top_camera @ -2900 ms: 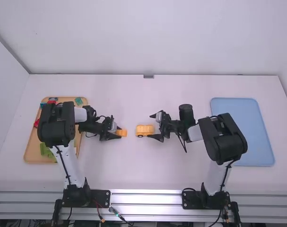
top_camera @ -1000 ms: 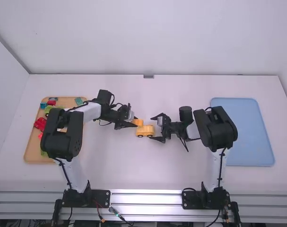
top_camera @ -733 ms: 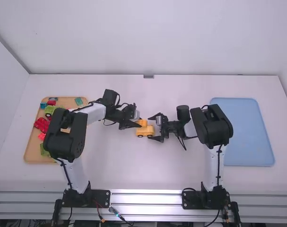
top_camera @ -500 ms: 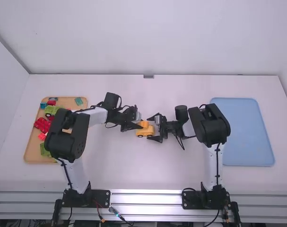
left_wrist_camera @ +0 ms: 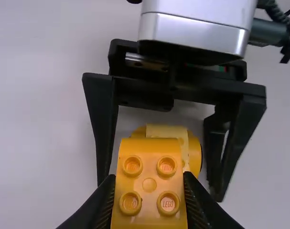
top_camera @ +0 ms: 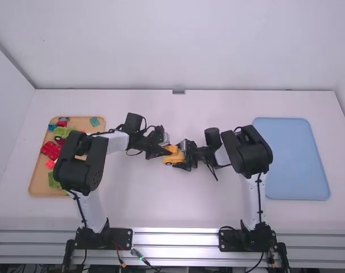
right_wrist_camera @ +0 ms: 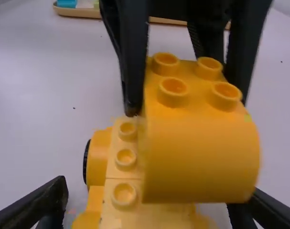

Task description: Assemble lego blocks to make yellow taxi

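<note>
Blocks (top_camera: 49, 149) in left tray (top_camera: 39, 176), second tray (top_camera: 297, 159) at right, taxi (top_camera: 170, 159) on table (top_camera: 132, 199) between trays.

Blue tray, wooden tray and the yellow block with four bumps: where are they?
Blue tray (top_camera: 291, 159): high view, bare floor.
Wooden tray (top_camera: 39, 185): high view, bare lower-left corner.
Yellow block (left_wrist_camera: 149, 185): left wrist view, bumpy top face.

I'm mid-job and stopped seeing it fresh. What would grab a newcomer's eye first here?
Probably the yellow block at mid-table, pinched in the left hand over the wheeled base, with the right hand's open fingers either side of that base. Next, the red pieces in the wooden tray at far left, then the big blue tray at far right.
</note>
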